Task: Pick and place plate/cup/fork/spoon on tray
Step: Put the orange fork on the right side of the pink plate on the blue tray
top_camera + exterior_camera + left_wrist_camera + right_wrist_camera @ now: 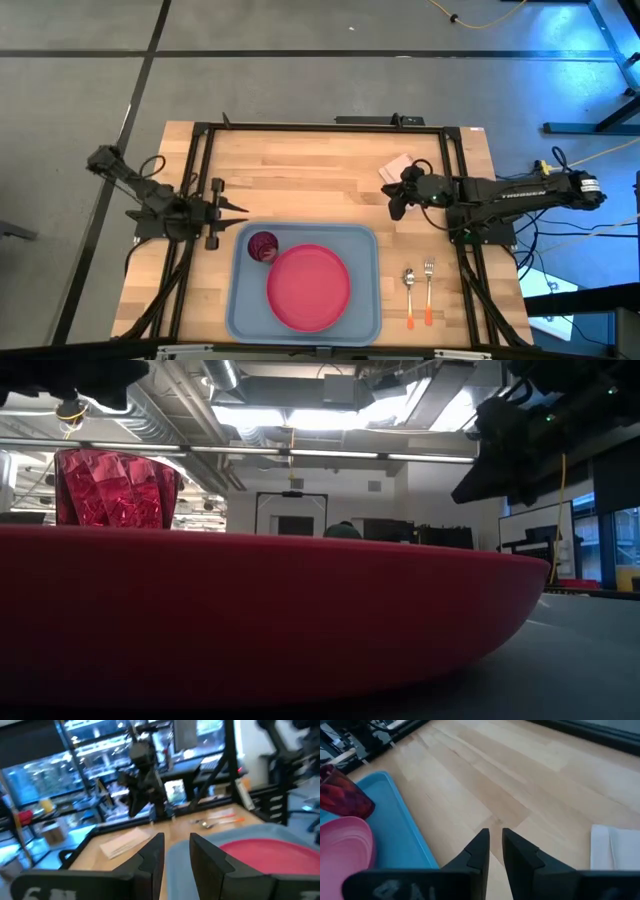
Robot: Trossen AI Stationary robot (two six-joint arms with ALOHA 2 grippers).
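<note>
The light blue tray (240, 300) lies at the table's near middle. The pink-red plate (308, 288) lies flat in it. The dark red cup (262, 246) stands upright in the tray's far left corner. The spoon (408, 290) and the fork (428, 287) lie side by side on the table right of the tray, orange handles toward the near edge. My left gripper (243, 209) hovers at the tray's far left corner, fingers (155, 852) slightly apart and empty. My right gripper (396, 207) hangs over the table beyond the tray's far right corner, fingers (481, 845) nearly together and empty.
A white folded napkin (397, 167) lies on the table at the far right, just behind my right gripper; it also shows in the right wrist view (615, 847). Bare wood lies between the tray's far rim and the table's far edge.
</note>
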